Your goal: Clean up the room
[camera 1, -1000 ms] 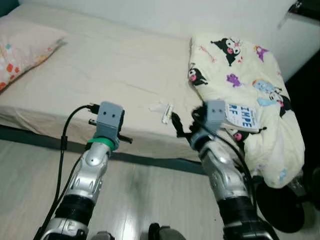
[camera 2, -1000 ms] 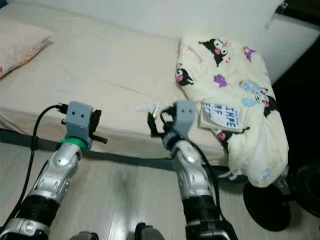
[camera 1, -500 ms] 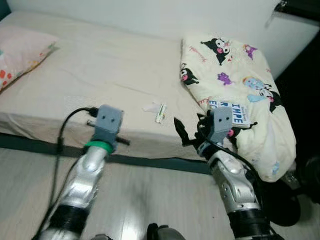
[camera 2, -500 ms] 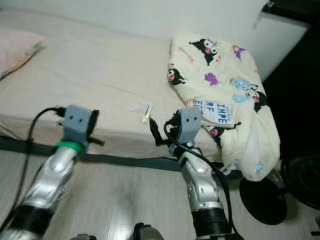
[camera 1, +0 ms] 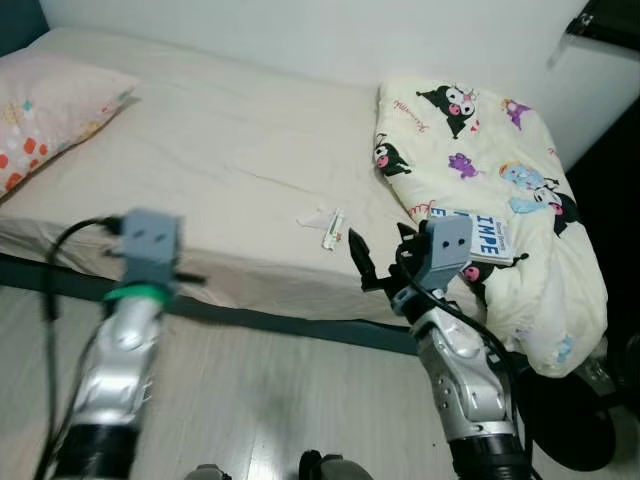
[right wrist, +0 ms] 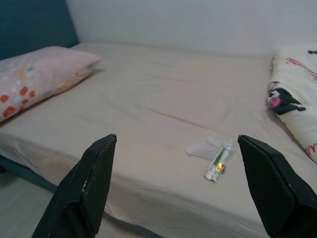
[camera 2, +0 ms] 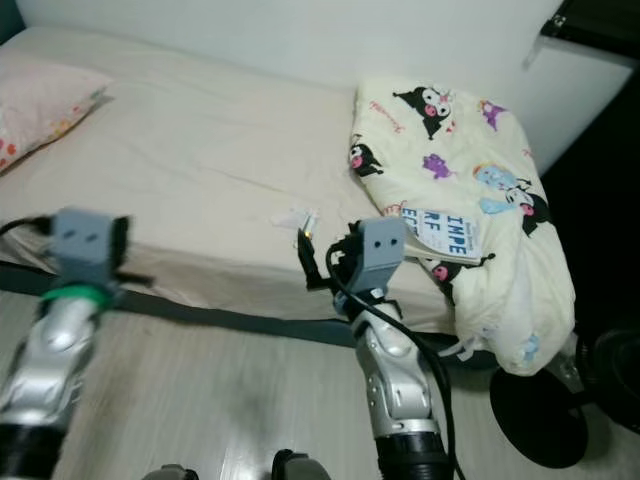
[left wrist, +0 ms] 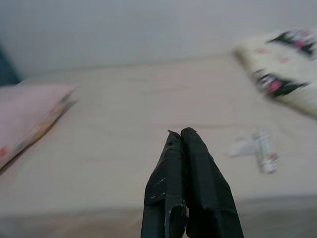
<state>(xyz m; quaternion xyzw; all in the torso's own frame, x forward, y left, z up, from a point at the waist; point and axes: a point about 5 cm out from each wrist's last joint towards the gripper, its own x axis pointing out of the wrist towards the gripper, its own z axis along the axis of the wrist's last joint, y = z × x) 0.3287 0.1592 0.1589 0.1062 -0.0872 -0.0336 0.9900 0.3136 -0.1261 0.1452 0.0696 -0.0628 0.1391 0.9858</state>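
A small white tube with a green label (camera 1: 333,228) lies on the beige bed sheet (camera 1: 220,140) near the front edge, touching a crumpled white scrap (camera 1: 314,216). My right gripper (right wrist: 183,188) is open, held off the bed's front edge, with the tube (right wrist: 218,160) lying on the sheet beyond the gap between its fingers and nothing between them. My left gripper (left wrist: 181,133) is shut and empty. It is held off the bed's front edge further left, with the tube (left wrist: 265,157) off to its side.
A cream blanket with cartoon prints (camera 1: 490,190) is heaped on the bed's right end, with a printed booklet (camera 1: 480,232) on it. A pink patterned pillow (camera 1: 50,110) lies at the far left. A black round base (camera 1: 565,420) stands on the wooden floor at right.
My left arm has swung to the left and is blurred. My right arm stays in front of the tube. The camera has shifted slightly.
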